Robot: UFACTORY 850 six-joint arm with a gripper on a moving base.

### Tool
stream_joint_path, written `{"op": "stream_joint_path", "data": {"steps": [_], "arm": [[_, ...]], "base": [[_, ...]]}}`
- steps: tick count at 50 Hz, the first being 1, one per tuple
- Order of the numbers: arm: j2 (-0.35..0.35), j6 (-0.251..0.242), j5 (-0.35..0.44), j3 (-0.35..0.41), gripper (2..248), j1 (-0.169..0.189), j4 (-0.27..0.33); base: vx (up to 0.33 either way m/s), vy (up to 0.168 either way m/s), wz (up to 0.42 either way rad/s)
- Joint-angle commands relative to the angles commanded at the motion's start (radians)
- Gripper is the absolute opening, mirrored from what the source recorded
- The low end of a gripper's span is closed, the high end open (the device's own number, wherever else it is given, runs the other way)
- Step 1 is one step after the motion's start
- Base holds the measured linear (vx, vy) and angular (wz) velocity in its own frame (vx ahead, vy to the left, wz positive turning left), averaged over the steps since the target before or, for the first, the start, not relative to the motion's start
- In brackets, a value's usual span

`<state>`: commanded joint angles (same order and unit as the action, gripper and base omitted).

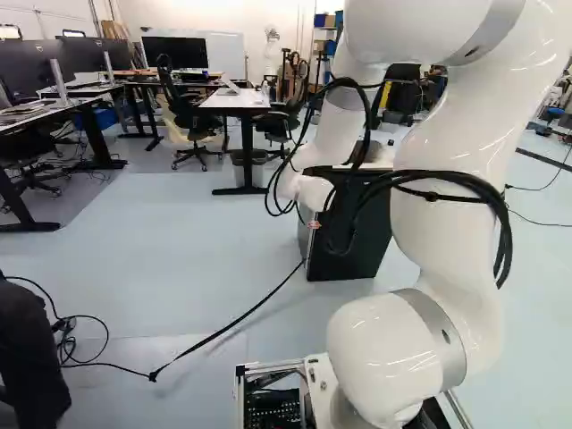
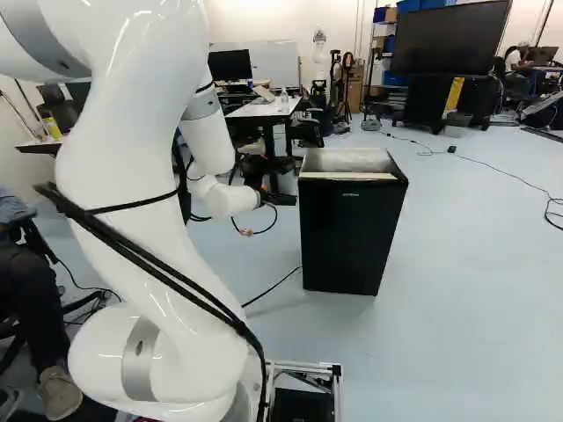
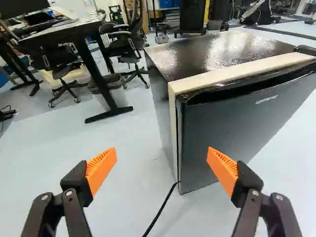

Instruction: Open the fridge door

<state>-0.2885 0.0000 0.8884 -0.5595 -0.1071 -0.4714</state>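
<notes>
The black gripper (image 2: 271,194) is just left of the fridge (image 2: 350,233) in the right base view. In the wrist view the gripper (image 3: 162,165) stands open, its orange pads wide apart with only floor and the fridge's lower corner seen beyond them. The fridge door (image 3: 242,126) is dark and looks closed against a cream edge strip (image 3: 237,73), with a recessed grip along its upper edge. A glossy dark top (image 3: 217,53) covers the body. Ahead of the gripper, the door's near vertical edge faces it without visible contact.
A white-topped desk (image 1: 237,100) and office chairs (image 1: 189,116) stand beyond the fridge. A black cable (image 3: 160,210) runs over the floor to the fridge's foot. A seated person (image 2: 35,299) is close to the arm's left in the right base view.
</notes>
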Motion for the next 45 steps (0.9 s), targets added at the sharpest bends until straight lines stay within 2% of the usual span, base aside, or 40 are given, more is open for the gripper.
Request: {"op": "stream_joint_path", "data": {"steps": [45], "arm": [[-0.065,0.000,0.064,-0.081,247,-0.083,-0.273]], "base": [[0.000,0.000,0.000]]}}
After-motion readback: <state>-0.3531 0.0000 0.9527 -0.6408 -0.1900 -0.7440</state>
